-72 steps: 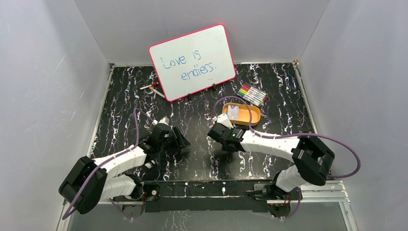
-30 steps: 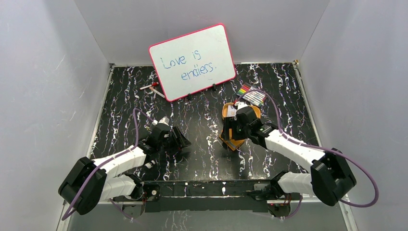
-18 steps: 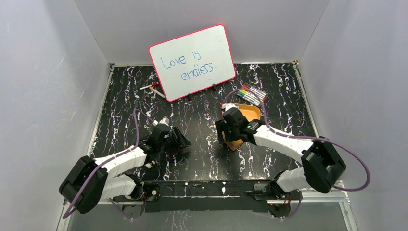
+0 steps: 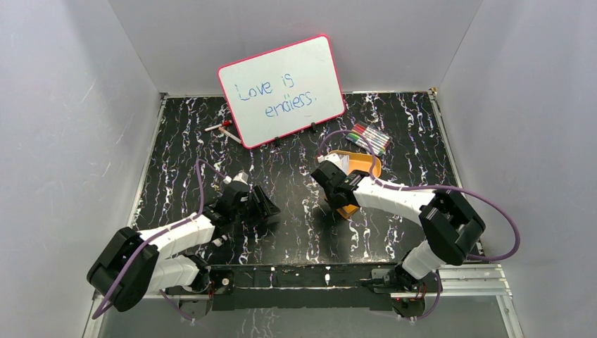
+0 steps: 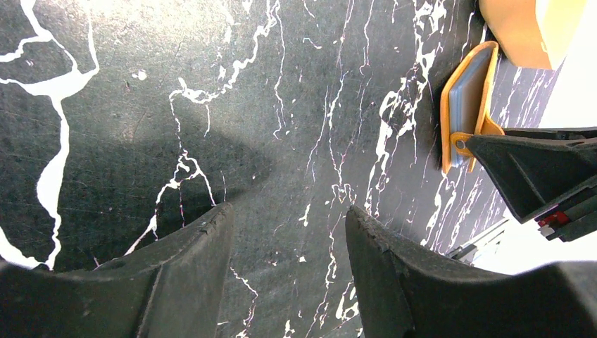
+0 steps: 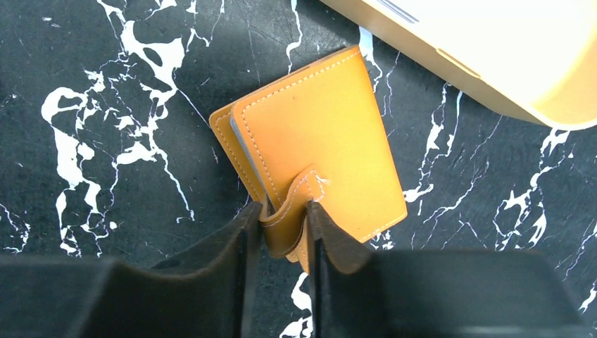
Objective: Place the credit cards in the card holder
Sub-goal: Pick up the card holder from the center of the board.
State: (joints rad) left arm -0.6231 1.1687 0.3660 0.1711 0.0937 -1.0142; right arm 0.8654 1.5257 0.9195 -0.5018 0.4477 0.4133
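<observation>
closing on the strap (image 6: 286,227) of the card holder (image 6: 317,134), the right gripper (image 6: 284,215) is not yet clamped on it; the holder lies folded on the table (image 6: 105,63) beside the orange tray (image 6: 521,77). left gripper (image 5: 285,225) gapes empty. credit cards (image 4: 342,163), seemingly in the tray, not yet loaded.

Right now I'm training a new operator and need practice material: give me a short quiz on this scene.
1. True or false: the wallet lies folded shut.
2. The right hand is closing on the wallet's: A strap, B spine, C corner.
3. What lies under the open left hand?
Key: 1 true; 2 A; 3 bare table.
</observation>
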